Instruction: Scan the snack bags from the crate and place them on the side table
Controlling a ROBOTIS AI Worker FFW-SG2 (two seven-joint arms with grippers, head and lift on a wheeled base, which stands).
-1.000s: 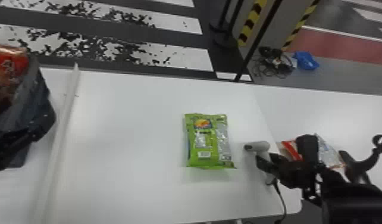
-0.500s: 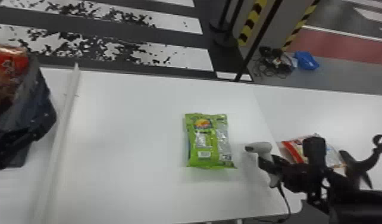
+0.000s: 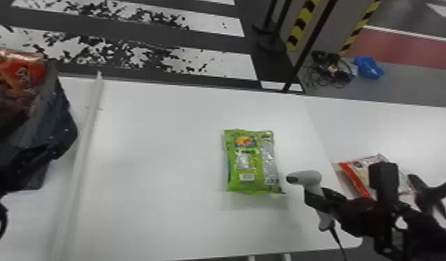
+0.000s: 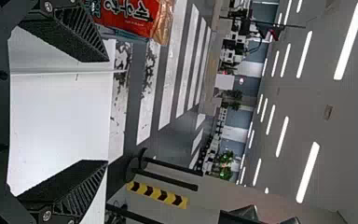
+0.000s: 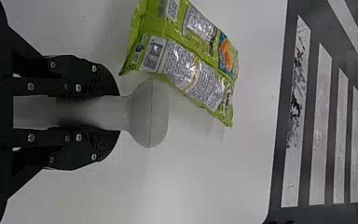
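Observation:
My right gripper [image 3: 318, 199] is shut on the grey-white scanner's handle, right of the green snack bag in the head view. The scanner [image 3: 304, 177] has its head turned toward that bag. The green snack bag [image 3: 252, 163] lies flat on the white table [image 3: 156, 166], its barcode facing up. In the right wrist view, the right gripper [image 5: 107, 113] clasps the scanner [image 5: 149, 113], with the green bag [image 5: 186, 60] close beyond. The left gripper [image 4: 95, 111] is open with nothing between its fingers; a red snack bag [image 4: 133, 16] appears beside it.
A dark container [image 3: 50, 139] with a red-orange bag [image 3: 17, 76] stands at the far left, beside a raised white rail [image 3: 83, 149]. A red-and-white bag [image 3: 357, 177] lies on the right-hand side table [image 3: 399, 128], partly behind the right arm. The scanner's cable hangs near the front edge.
The right arm has shifted slightly left and back toward the robot, tilting the scanner so that more of its handle shows. The green bag has kept its place.

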